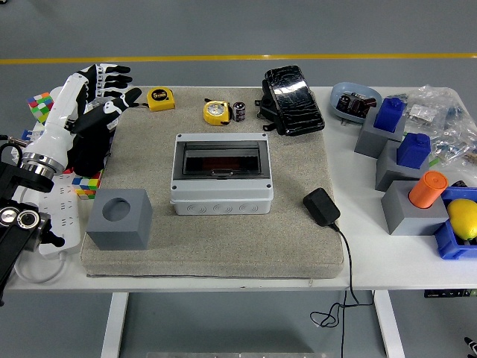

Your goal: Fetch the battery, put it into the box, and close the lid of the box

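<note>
The battery [239,111], a small black cylinder, stands on the grey mat's far edge, next to a yellow tape measure [215,112]. The grey box [221,174] sits in the middle of the mat, its dark see-through lid lying flat on top. My left hand [106,86] hovers over the mat's far left corner, fingers spread and empty. It is well to the left of the battery and the box. My right hand barely shows at the bottom right edge.
A second yellow tape measure [160,98] lies just right of my left hand. On the mat are a grey cube with a hole [119,218], a black pouch [294,99] and a black adapter [321,206]. Grey stands with blue and orange parts [414,179] crowd the right.
</note>
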